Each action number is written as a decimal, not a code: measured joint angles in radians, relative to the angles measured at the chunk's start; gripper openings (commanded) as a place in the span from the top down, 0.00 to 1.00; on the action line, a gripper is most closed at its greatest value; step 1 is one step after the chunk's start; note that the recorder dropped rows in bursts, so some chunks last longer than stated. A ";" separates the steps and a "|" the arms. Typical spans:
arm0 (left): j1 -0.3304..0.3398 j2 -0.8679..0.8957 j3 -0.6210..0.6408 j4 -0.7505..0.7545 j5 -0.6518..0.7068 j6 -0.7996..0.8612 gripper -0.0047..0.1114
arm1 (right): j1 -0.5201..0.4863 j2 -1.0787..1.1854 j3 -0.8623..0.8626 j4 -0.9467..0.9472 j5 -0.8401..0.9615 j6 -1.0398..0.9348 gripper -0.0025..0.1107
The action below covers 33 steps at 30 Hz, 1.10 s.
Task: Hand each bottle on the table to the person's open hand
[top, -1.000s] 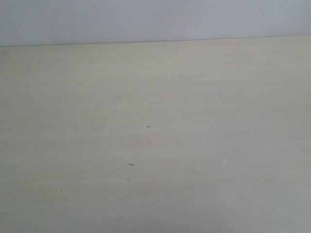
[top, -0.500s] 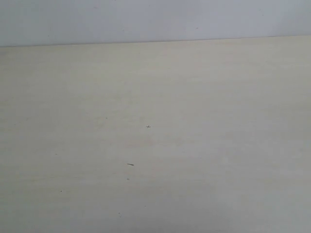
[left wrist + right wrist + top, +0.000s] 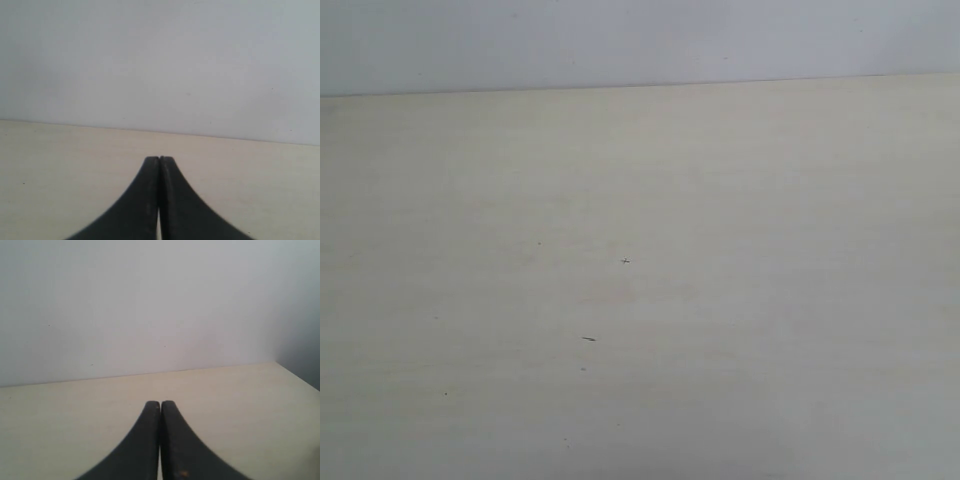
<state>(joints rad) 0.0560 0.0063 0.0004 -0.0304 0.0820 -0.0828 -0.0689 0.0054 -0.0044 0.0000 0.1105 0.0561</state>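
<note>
One table (image 3: 740, 300) — pale cream, faintly grained — runs back to a plain grey-white wall (image 3: 620, 40). Two dark marks lie near its middle: a speck (image 3: 625, 261) and a short dash (image 3: 588, 339). Above it, the left gripper (image 3: 159, 159) and right gripper (image 3: 160, 403) — both black — have tips pressed together, pinching nothing.

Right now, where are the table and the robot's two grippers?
table (image 3: 740, 300), exterior view, bare top.
left gripper (image 3: 159, 159), left wrist view, where its shut tips meet.
right gripper (image 3: 160, 403), right wrist view, where its shut tips meet.
</note>
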 measured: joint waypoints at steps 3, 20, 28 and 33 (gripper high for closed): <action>0.000 0.000 0.000 0.000 0.000 0.000 0.96 | 0.000 0.000 0.000 0.000 0.000 0.000 0.97; 0.000 0.000 0.000 0.000 0.000 0.000 0.96 | 0.000 0.000 0.000 0.000 0.000 0.000 0.97; 0.000 0.000 0.000 0.000 0.000 0.000 0.96 | 0.000 0.000 0.000 0.000 0.000 0.000 0.97; 0.000 0.000 0.000 0.000 0.000 0.000 0.96 | 0.000 0.000 0.000 0.000 0.000 0.000 0.97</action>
<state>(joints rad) 0.0560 0.0063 0.0004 -0.0304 0.0820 -0.0828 -0.0689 0.0054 -0.0044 0.0000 0.1105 0.0561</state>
